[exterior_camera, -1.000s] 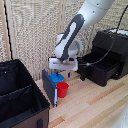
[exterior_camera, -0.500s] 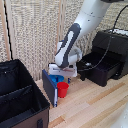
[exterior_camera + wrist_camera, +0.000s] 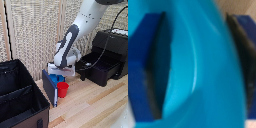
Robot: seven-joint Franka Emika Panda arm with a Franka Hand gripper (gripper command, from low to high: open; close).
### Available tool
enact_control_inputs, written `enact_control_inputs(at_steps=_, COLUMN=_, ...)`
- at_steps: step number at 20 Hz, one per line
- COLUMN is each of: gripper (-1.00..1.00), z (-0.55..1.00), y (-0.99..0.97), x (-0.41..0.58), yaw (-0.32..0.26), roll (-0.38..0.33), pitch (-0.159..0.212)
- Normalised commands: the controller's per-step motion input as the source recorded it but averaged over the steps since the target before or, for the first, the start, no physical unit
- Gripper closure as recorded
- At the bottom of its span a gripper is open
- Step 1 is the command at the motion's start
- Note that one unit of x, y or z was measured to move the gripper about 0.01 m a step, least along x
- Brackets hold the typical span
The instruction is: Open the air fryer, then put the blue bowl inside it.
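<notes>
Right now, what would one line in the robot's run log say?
white blocky gripper: fingers either side of small light blue plastic bowl's rim | beside red cup | black air fryer drawer: open

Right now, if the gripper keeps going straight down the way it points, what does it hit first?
The gripper points downward, its jaws on the blue bowl. Straight below, the bowl would probably meet the table first, though depth is unclear.
</notes>
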Motion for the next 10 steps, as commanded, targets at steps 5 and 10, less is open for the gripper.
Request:
enact_control_inputs(at_steps=5, gripper=1.00, z=0.22, y=0.00, x=-0.001, yaw=-0.015, roll=0.025, pitch=0.000)
enact_control_inputs(at_steps=10, gripper=1.00, z=0.92, y=0.00, x=-0.015, yaw=-0.103, roll=0.082, pitch=-0.017)
